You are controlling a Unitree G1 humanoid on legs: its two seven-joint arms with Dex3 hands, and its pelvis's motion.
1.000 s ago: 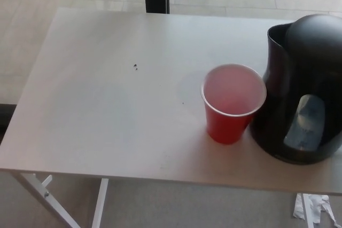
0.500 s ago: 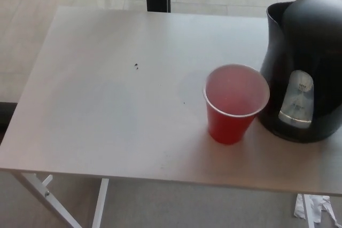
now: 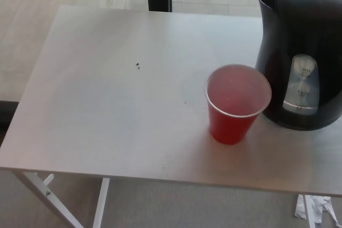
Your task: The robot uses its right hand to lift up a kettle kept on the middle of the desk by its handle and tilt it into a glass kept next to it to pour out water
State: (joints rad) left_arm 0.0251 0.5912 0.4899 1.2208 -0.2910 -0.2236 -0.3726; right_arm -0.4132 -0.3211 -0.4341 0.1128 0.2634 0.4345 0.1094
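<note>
The kettle [image 3: 301, 52] has swung upright and slid slightly further back on the desk since a second ago, now standing just beside the red cup [image 3: 238, 102]. I see neither hand, so I cannot tell what the fingers are doing. My worry is that the cup is light and could tip if the kettle nudges it.

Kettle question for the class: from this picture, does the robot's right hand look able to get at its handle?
Probably yes, but unconfirmed. The kettle stands at the table's right edge, the cup sits on its left, away from that side. Neither the handle nor the right hand is in view.
</note>
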